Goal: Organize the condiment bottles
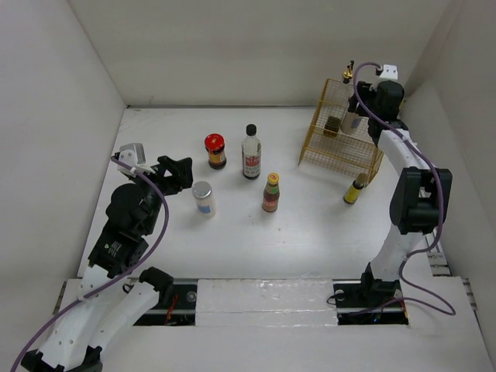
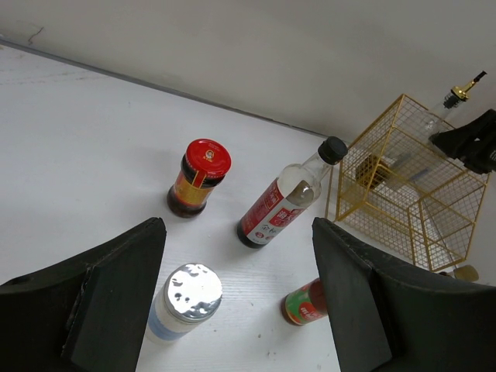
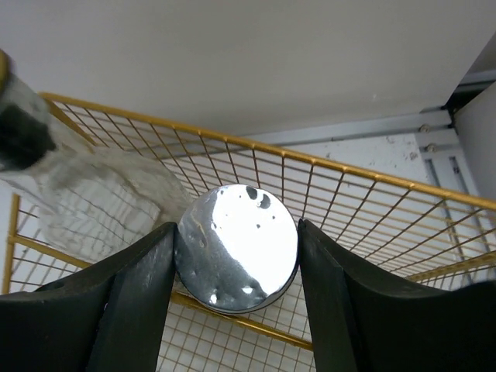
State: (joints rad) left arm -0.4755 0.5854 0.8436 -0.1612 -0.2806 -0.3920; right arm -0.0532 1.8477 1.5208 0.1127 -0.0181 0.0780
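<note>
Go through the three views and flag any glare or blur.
Top external: even, soft light, faint shadows, everything sharp. Left wrist: the silver lid of the white jar mirrors bright patches. Right wrist: the round silver lid held in the right hand blows out to white; the clear glass bottle beside it is blurred.

The wire rack [image 1: 339, 155] is showing gold-painted metal. At the rack, a silver-lidded jar [image 3: 236, 248] is gleaming mirror-smooth on its lid. Left of the rack, the red-lidded jar [image 2: 199, 178] is wearing a glossy lid, the black-capped bottle [image 2: 280, 203] is shining like clear glass, and the table [image 1: 232, 240] is looking matt white.
</note>
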